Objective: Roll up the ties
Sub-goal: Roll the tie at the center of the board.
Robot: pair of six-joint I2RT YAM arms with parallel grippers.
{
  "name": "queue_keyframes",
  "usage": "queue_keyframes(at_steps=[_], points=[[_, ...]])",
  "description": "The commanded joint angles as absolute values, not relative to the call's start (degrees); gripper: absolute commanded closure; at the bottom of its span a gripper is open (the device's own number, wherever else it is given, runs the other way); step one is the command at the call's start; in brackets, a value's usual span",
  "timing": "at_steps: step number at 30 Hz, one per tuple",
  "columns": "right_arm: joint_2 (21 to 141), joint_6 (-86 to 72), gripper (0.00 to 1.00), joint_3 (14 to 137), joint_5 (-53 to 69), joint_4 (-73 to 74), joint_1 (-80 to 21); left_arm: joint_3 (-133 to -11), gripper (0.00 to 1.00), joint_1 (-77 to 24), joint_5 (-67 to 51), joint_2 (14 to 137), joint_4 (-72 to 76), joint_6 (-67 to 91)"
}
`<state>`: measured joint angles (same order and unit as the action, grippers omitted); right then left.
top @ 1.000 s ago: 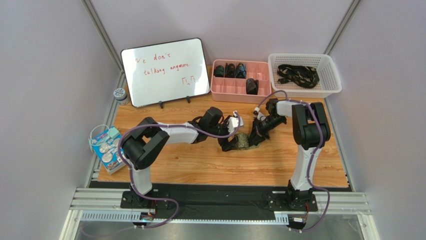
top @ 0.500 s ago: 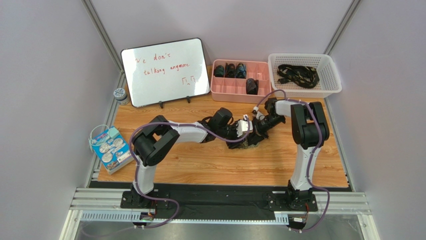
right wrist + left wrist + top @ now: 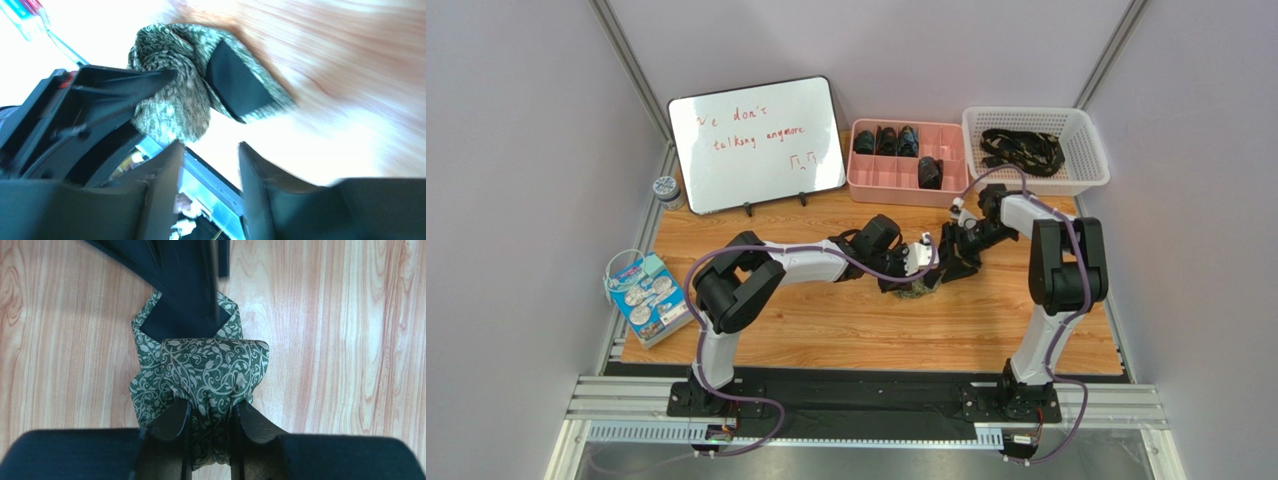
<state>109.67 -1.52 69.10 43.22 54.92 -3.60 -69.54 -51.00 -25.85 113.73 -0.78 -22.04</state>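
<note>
Pinching tie [image 3: 212,367], right gripper [image 3: 210,149] alongside, tray [image 3: 881,190] beyond

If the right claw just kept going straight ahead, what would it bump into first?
Probably the rolled green tie, pinched in the left gripper; the open right gripper points at it, though depth is unclear.

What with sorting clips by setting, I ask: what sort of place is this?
Probably a robotics lab cell: left arm and right arm bolted to a metal rail, partition walls around a wooden table.
</note>
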Motion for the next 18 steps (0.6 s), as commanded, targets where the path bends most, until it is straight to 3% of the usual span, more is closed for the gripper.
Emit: queue_keyframes(at_steps=[1, 4, 5, 6, 18], points=[[107.0, 1.9, 0.45, 68.6, 42.2, 57.0, 1.1, -69.2, 0.99, -51.8, -21.9, 116.4, -16.3, -23.7], [109.1, 0.5, 0.39, 68.2, 42.6, 55.1, 1.3, -71.7, 0.99, -52.2, -22.0, 117.8, -20.6, -24.1], [109.3, 0.4, 0.33, 67.9, 42.5, 52.8, 1.3, -72.9, 0.99, -52.3, -22.0, 118.5, -21.7, -24.4], [109.9, 0.4, 0.10, 67.5, 42.4, 51.3, 1.3, -73.6, 0.99, -52.4, -22.0, 118.7, -23.4, -24.4], [114.0, -4.7, 0.06, 62.3, 45.1, 33.8, -3.4, -74.9, 0.99, -52.2, -23.2, 120.4, -25.4, -24.0]])
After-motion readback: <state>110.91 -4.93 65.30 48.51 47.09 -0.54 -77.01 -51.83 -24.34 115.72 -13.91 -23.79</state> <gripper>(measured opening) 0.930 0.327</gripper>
